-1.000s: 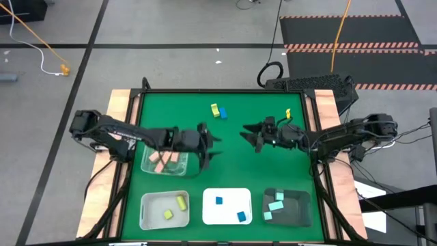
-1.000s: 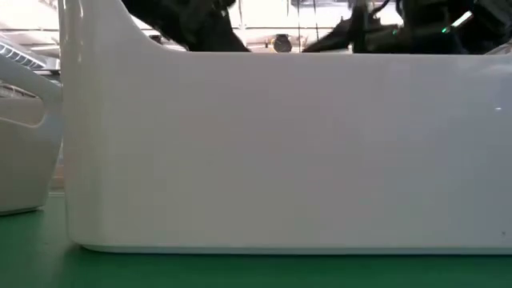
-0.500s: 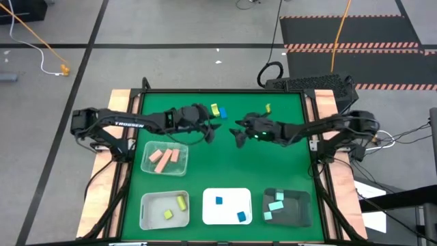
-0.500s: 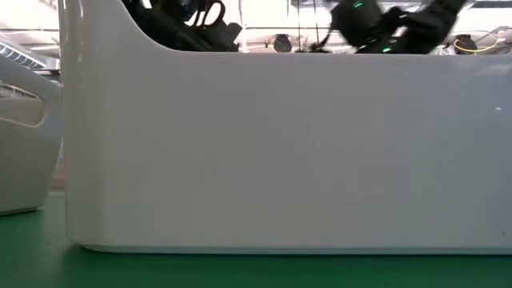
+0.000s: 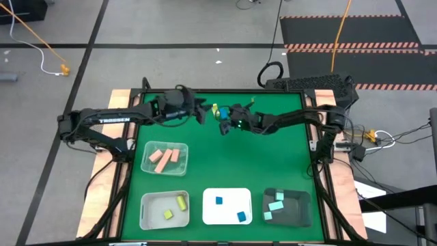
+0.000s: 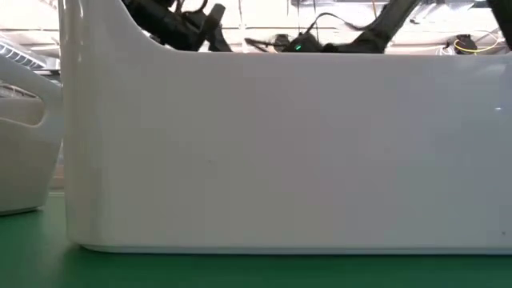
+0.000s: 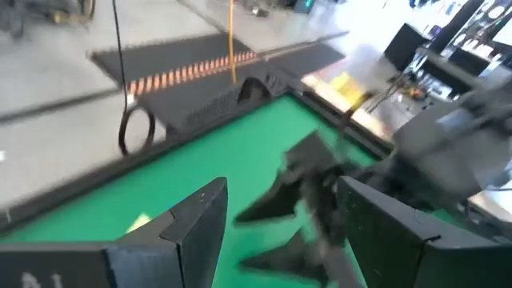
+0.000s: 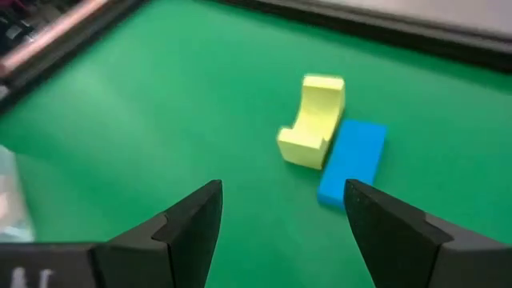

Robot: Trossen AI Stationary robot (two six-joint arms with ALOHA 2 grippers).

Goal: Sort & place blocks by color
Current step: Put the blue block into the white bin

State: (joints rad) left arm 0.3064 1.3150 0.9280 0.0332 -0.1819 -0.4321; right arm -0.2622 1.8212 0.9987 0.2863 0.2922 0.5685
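Near the table's far edge a yellow block (image 5: 214,108) and a blue block (image 5: 222,115) lie side by side on the green mat. In the right wrist view the notched yellow block (image 8: 314,120) touches the blue bar (image 8: 353,162). My right gripper (image 5: 222,127) is open just near of them, with nothing between its fingers (image 8: 280,228). My left gripper (image 5: 203,113) is open too, just left of the pair, empty (image 7: 280,240) and facing the right gripper (image 7: 300,204).
A clear tray (image 5: 164,158) holds pink blocks. Along the near edge stand a pale tray (image 5: 164,209) with yellow blocks, a white tray (image 5: 227,206) with blue ones and a dark tray (image 5: 286,206) with mint ones. The white tray's wall (image 6: 280,152) fills the low view.
My left gripper has gone from above the clear tray toward the far edge, rising and rolling, to the left of the yellow and blue blocks. My right gripper has swung left and toward the far edge, sinking, up to the same pair. The blocks have not moved.
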